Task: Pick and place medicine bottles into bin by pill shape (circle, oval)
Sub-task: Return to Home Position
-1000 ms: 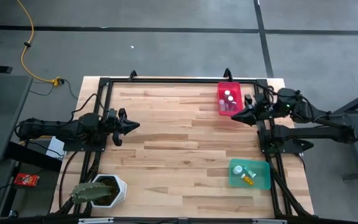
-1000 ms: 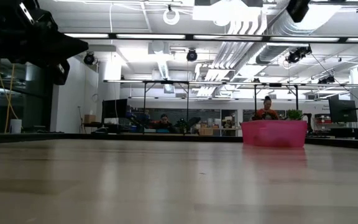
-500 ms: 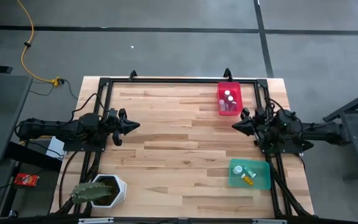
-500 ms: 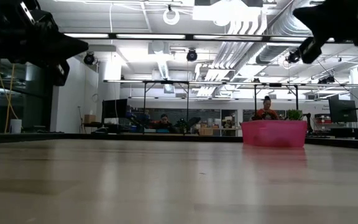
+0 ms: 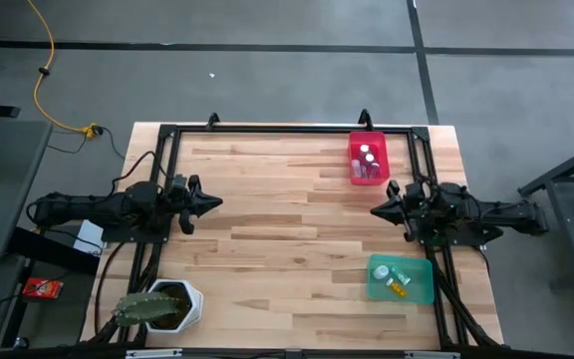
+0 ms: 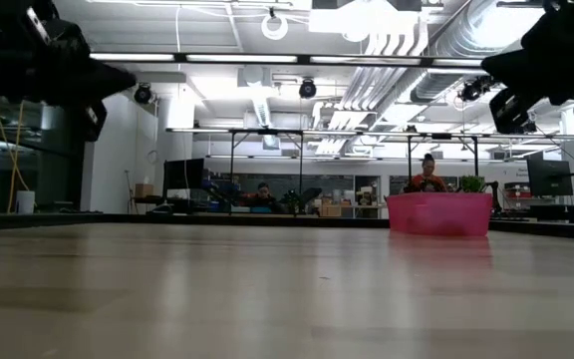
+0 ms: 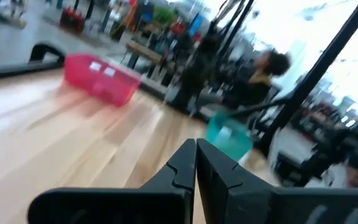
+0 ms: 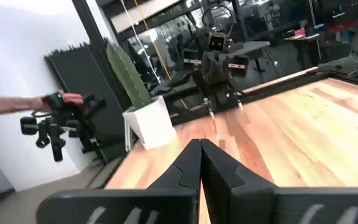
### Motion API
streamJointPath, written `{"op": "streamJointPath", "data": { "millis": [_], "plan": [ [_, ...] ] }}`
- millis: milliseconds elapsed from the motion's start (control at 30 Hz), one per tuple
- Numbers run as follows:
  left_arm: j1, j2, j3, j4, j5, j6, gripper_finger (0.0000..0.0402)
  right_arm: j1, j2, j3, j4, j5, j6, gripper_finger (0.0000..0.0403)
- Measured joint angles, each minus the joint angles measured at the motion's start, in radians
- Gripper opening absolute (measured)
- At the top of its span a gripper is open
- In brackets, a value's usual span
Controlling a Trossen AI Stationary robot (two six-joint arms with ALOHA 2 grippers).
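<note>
Retreating from red bin (image 5: 352, 160), right tool (image 5: 376, 210) now clear of it, pressed together; left tool (image 5: 213, 202) unmoved, seemingly together too.

Left arm (image 5: 88, 207): raised, stretched level, pointing inward | left gripper (image 5: 207, 202): fingers pressed together tip to tip, holding nothing | right arm (image 5: 496, 211): raised and level too, pointing inward | right gripper (image 5: 379, 210): fingers closed, tips meeting, empty | grippers face each other, well apart, roughly in line.

Wooden table (image 5: 267, 224) (smooth, faint sheen); plastic red bin (image 5: 352, 162).
</note>
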Motion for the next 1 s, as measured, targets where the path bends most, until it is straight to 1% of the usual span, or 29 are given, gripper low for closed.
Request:
{"op": "streamJointPath", "data": {
  "millis": [67,100,200,333,400,767,1000],
  "plan": [
    [0.000,-0.025,0.001,-0.094,0.001,0.000,0.0003,0.000,-0.002,0.000,-0.039,0.001,-0.023,0.0000],
    [0.001,-0.030,-0.002,-0.106,0.012,0.001,0.0003,0.000,0.000,0.000,-0.042,0.009,-0.034,0.0000],
    [0.001,-0.036,0.000,-0.105,0.043,0.007,0.0003,0.000,0.002,0.000,-0.047,0.035,-0.067,0.0000],
    [0.001,-0.040,0.000,-0.106,0.048,0.002,0.0003,0.000,0.004,0.000,-0.066,0.131,-0.092,0.0000],
    [0.001,-0.042,0.000,-0.109,0.048,0.001,0.0003,-0.001,0.006,0.000,-0.069,0.152,-0.106,0.0000],
    [0.001,-0.120,0.000,-0.106,0.048,0.000,0.0003,0.000,0.007,0.000,-0.071,0.158,-0.106,0.0000],
    [0.001,-0.120,0.000,-0.108,0.048,0.000,0.0003,0.000,-0.003,0.000,-0.070,0.158,-0.106,0.0000]
  ]
}}
